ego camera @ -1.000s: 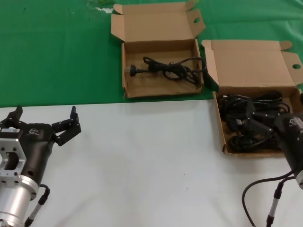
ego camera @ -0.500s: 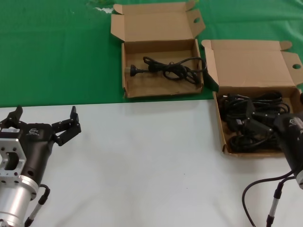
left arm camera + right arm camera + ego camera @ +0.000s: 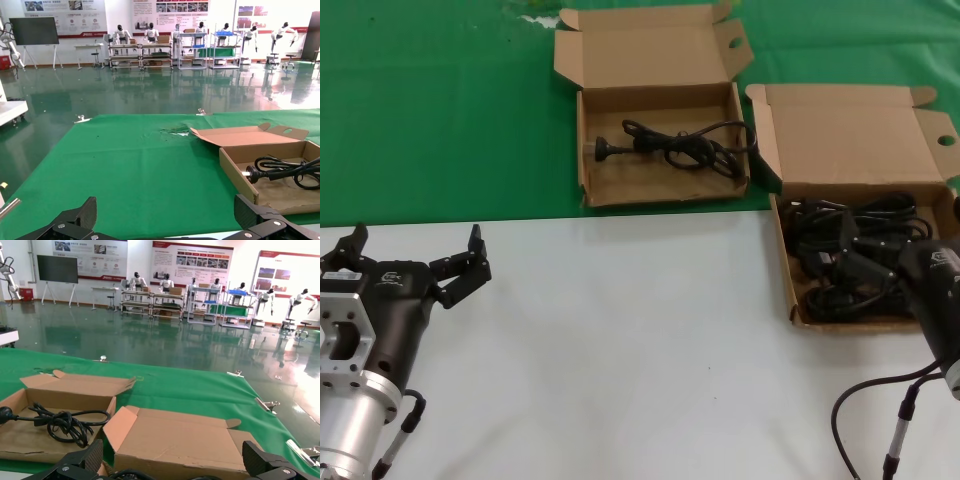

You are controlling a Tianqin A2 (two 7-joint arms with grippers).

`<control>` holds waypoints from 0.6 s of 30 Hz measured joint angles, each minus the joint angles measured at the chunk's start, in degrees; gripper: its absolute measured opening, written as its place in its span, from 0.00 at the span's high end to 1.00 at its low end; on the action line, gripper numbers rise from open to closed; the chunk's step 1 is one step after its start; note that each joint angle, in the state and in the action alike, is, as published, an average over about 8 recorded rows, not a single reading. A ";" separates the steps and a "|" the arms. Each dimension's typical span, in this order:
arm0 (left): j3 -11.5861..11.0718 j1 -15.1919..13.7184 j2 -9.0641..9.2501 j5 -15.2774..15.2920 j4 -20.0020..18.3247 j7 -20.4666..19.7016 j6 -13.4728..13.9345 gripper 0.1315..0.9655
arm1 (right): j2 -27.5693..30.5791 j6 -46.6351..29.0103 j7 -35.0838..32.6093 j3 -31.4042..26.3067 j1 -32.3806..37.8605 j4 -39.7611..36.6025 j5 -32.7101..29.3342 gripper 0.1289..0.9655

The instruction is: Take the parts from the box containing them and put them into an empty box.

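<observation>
1. The table [image 3: 650, 350] is white on the near side, and a green cloth [image 3: 430, 110] covers the far side
2. The left claw [image 3: 415, 258] is at the near left, over the white part of the table. Its fingers are spread wide apart and it holds nothing
3. The right claw [image 3: 880, 268] is at the right, up over the box of parts. Its dark fingers blend in with the black cords in the head view. In the right wrist view its two finger tips stand wide apart, so it is open. It does not touch a cord
4. The box containing them [image 3: 802, 285] sits at the right, part on the white table and part on the green cloth. It is full of black cords [image 3: 840, 240] all in a heap. Its wide lid [image 3: 845, 135] stands open on the far side, and there is a round hole in the ear at the right
5. The other box [image 3: 665, 185] sits on the green cloth, farther away and to the left of the full box. The two boxes are just beside each other. Its lid [image 3: 645, 55] is open on the far side too
6. This box is not bare inside. One black cord with a plug [image 3: 665, 145] lies in it, with the plug end on the left
</observation>
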 joint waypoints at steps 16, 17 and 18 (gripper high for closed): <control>0.00 0.00 0.00 0.00 0.00 0.00 0.00 0.00 | 0.00 0.00 0.00 0.00 0.00 0.00 0.00 0.00; 0.00 0.00 0.00 0.00 0.00 0.00 0.00 0.00 | 0.00 0.00 0.00 0.00 0.00 0.00 0.00 0.00; 0.00 0.00 0.00 0.00 0.00 0.00 0.00 0.00 | 0.00 0.00 0.00 0.00 0.00 0.00 0.00 0.00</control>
